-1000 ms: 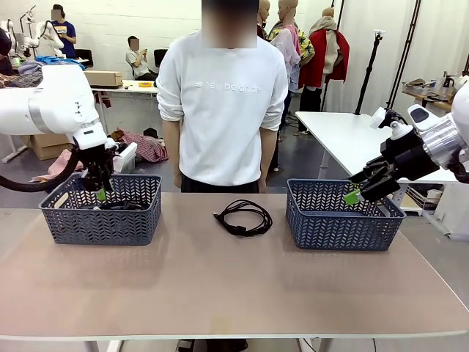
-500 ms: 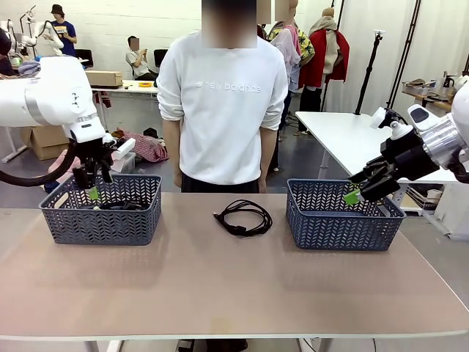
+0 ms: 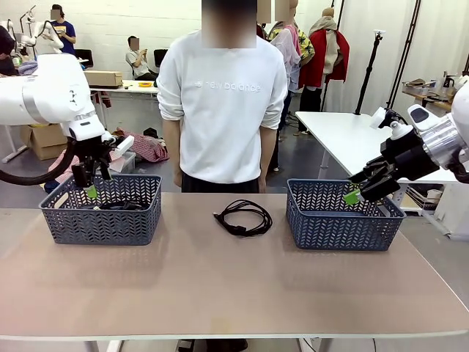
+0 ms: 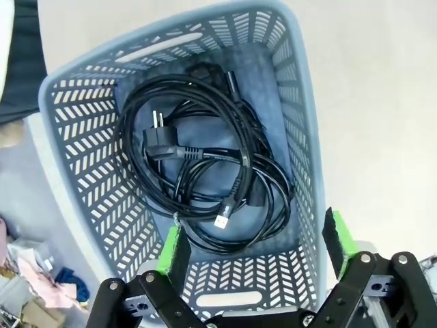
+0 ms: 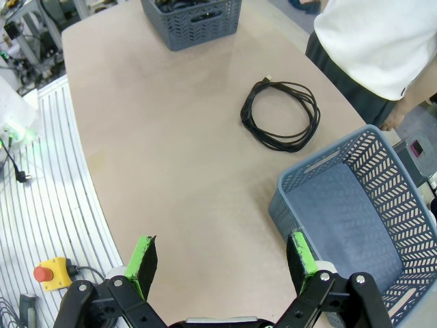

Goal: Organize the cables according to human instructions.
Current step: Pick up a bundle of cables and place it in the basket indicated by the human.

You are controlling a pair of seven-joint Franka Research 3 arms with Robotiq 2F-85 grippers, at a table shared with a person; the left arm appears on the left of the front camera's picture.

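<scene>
One coiled black cable (image 3: 242,217) lies on the table between the two baskets, also seen from the right wrist as the cable (image 5: 280,115). Several more black cables (image 4: 205,167) lie tangled in the left grey basket (image 3: 101,208), their tops showing as cables (image 3: 121,206) over its rim. My left gripper (image 3: 89,187) hangs open and empty above that basket's far left part; its green pads (image 4: 170,247) frame the basket from above. My right gripper (image 3: 357,193) is open and empty over the right edge of the right basket (image 3: 342,215), which holds nothing.
A person in a white sweatshirt (image 3: 222,110) stands at the table's far side, arms down. The right wrist view shows a red stop button (image 5: 44,274) and floor rails beyond the table's edge. A white table (image 3: 352,136) stands behind at right.
My left gripper has risen out of the left basket and shifted slightly left, empty. The right arm, the person and the loose cable have not moved.
</scene>
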